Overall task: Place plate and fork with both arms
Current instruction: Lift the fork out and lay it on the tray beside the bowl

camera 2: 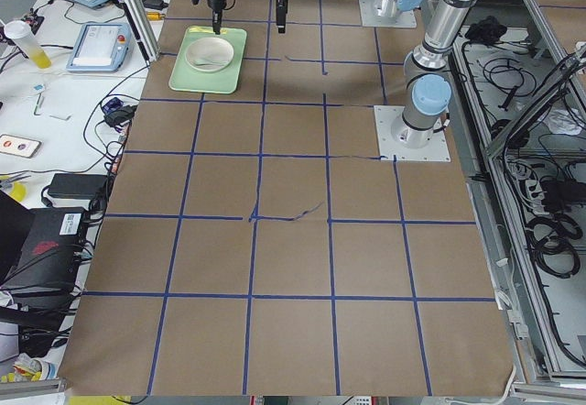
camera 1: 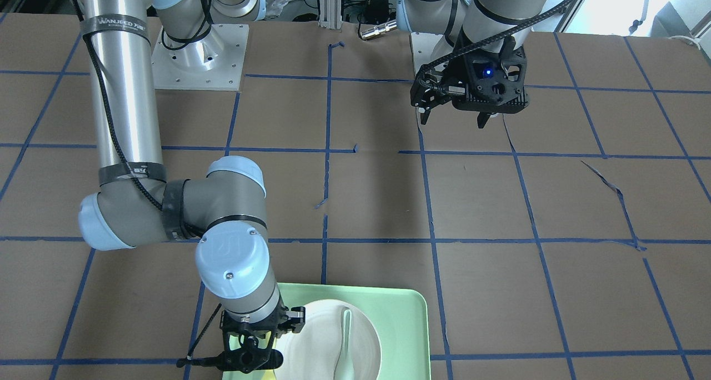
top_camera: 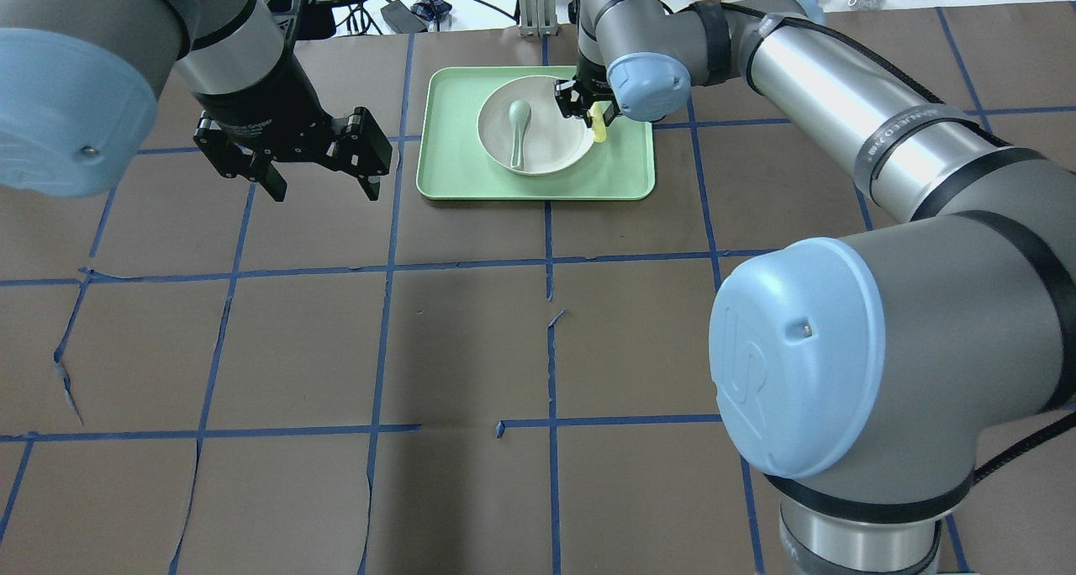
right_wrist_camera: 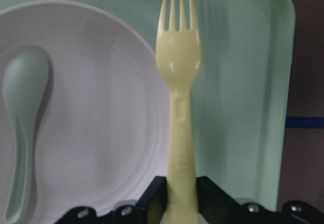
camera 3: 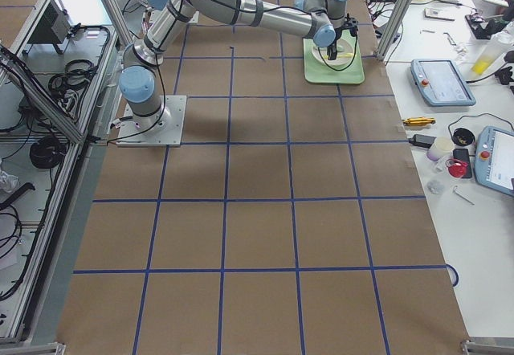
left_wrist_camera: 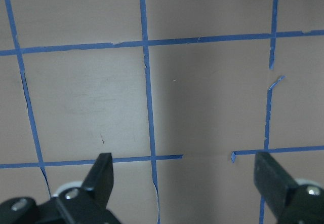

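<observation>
The off-white plate (top_camera: 555,148) sits in the light-green tray (top_camera: 622,180) at the far middle of the table, with a grey-green spoon (top_camera: 516,129) lying in it. My right gripper (top_camera: 588,117) is shut on the handle of the pale-yellow fork (right_wrist_camera: 178,97) and holds it over the tray, right beside the plate's rim (right_wrist_camera: 147,107). The fork's end shows in the overhead view (top_camera: 598,127). My left gripper (top_camera: 324,184) is open and empty, hanging above the bare table left of the tray; its fingers (left_wrist_camera: 101,176) frame only brown paper.
The table is brown paper with a blue tape grid (top_camera: 551,264). The tray's rim (camera 1: 419,313) lies at the table's far edge. Cables and small items (top_camera: 403,12) lie beyond that edge. The right arm's elbow (top_camera: 799,356) looms over the near right.
</observation>
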You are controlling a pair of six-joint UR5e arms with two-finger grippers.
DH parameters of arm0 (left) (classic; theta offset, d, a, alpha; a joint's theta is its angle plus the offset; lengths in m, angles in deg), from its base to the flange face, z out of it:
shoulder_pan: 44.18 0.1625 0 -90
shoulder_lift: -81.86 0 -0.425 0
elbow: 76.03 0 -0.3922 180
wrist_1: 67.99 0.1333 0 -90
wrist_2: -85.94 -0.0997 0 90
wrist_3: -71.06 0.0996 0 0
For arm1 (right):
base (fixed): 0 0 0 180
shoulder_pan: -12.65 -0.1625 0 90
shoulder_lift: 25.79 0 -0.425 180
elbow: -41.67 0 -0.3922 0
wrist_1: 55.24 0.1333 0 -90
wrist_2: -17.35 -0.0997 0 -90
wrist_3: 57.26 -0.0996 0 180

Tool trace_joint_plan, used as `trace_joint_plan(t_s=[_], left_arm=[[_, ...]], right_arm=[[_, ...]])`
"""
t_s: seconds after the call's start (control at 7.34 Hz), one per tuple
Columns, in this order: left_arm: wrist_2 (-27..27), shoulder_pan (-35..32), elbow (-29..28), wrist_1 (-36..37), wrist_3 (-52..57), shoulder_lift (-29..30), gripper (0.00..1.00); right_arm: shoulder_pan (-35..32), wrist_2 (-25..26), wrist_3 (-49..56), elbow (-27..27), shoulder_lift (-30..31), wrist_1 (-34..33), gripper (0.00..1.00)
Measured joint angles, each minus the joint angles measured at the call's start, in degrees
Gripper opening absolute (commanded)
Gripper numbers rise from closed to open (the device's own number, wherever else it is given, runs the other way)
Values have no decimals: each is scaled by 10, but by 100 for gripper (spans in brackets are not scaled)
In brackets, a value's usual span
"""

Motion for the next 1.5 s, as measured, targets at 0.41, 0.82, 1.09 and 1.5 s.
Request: trace_joint_plan(t_s=[0.41, 0.82, 1.09, 1.5], left_arm=[[1, 0, 6, 1, -2, 0, 100], [0, 0, 7, 2, -2, 0, 100], [0, 0, 6, 2, -1, -3, 100], [0, 0, 5, 2, -2, -5, 100]], right_arm=[[17, -1, 30, 23, -7, -8, 42], [18, -2, 31, 42, -10, -20, 100], [18, 0, 37, 52, 12, -20, 100], [19, 1, 39, 60, 125, 78, 100]])
